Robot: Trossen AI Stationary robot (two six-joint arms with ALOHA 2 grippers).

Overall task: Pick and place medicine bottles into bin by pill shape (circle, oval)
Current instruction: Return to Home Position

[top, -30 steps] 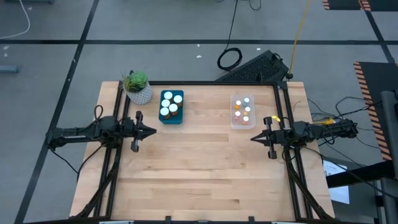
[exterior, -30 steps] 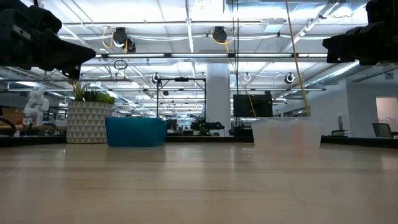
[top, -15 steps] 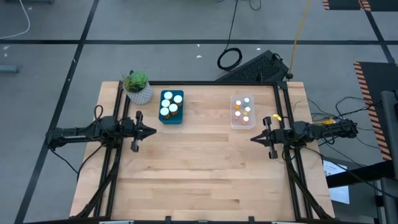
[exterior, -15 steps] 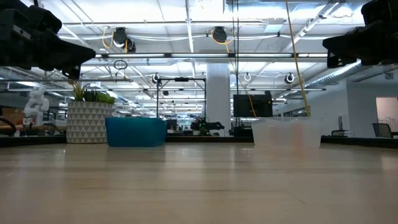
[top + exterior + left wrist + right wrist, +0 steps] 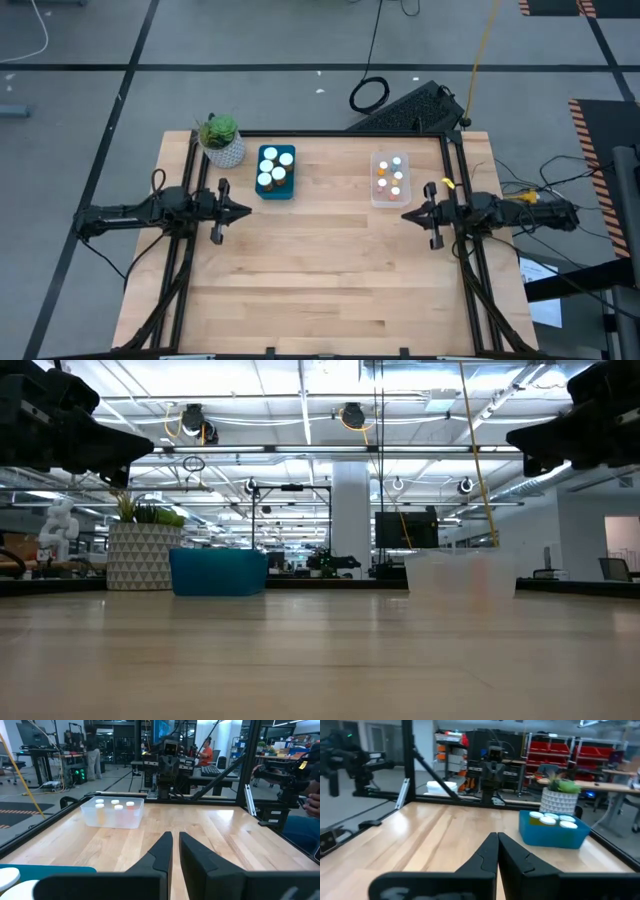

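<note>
Table [image 5: 320,270]: wooden top in a black frame; the near half is bare in the high view. The low view shows it only as a flat plane running to the far edge.

Left arm: at the table's left edge, pointing right. Left gripper [image 5: 243,211] hangs above the wood, near the blue bin; its wrist view shows the fingers [image 5: 162,851] almost together, a thin slit between them, nothing held.

Right arm: at the right edge, pointing left. Right gripper [image 5: 407,218] hangs just near of the clear bin; its wrist view shows the fingers [image 5: 487,851] pressed together, empty.

Plant [image 5: 220,140]: green, in a white patterned pot at the far left corner, just left of the blue bin. The low view shows the pot's side [image 5: 141,556].

Blue bin [image 5: 276,172]: far left of centre. The high view shows five white caps of bottles [image 5: 272,168] inside; the low view shows only its wall [image 5: 218,572], contents hidden. The right wrist view shows caps [image 5: 551,819] above the rim.

Clear bin [image 5: 391,179]: far right of centre. The high view shows bottles [image 5: 391,178] with white and orange-pink tops inside; the count is hard to make out. The low view gives a faint translucent box [image 5: 460,574]. The left wrist view shows caps [image 5: 115,804] inside.

Pill shapes cannot be read in any view.

Beyond the table: a black cable coil and wedge-shaped panel on the floor; people [image 5: 204,754] in the room behind, seen only in the left wrist view.
</note>
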